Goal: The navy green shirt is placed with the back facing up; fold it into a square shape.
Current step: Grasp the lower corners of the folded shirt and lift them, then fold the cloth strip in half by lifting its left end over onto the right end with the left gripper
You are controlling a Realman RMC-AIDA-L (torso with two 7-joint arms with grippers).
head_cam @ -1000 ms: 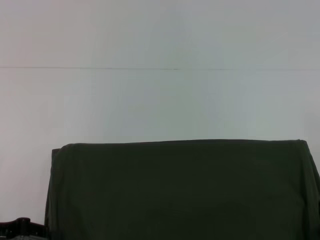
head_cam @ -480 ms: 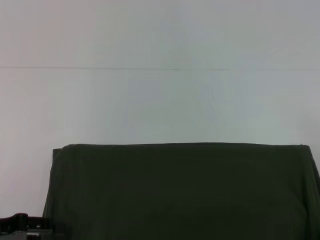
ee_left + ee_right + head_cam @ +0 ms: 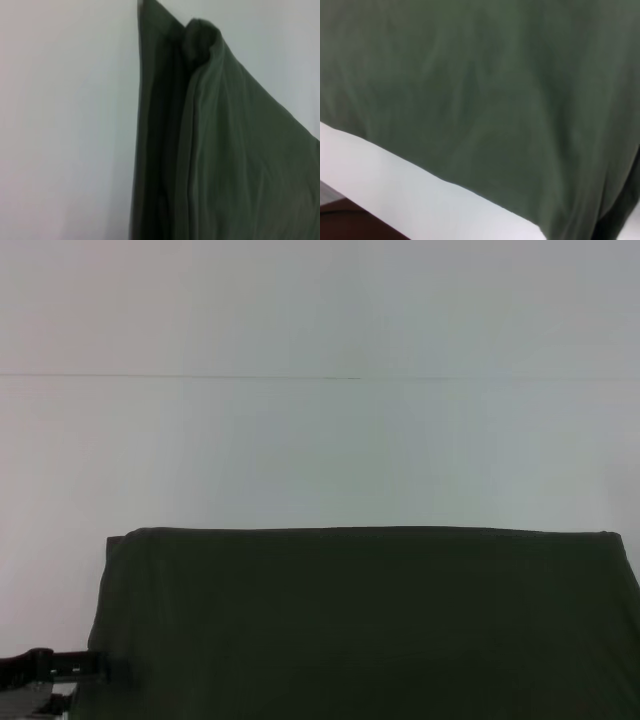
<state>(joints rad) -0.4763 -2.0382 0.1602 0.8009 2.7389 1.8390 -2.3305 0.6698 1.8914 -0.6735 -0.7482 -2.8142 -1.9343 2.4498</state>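
Folding step: dark olive-green cotton shirt (image 3: 360, 625) flat on white worktop (image 3: 320, 450), near edge.
Left pincer (image 3: 60, 668) at left hem, opening to let go; right pincer unseen. Let go of both edges, keep fold line straight.

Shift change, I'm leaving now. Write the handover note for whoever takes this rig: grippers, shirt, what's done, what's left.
Left gripper: low at the near left corner of the navy green shirt, beside its left edge; its fingers are open.
Right gripper: not in view in any camera.
Shirt: spread on the white table, plain side up, far edge straight. The left wrist view shows layered folds of fabric along one edge.
Done: the shirt lies as a wide rectangle, with some fold apparently made already.
Left: probably fold it across its width into a square.
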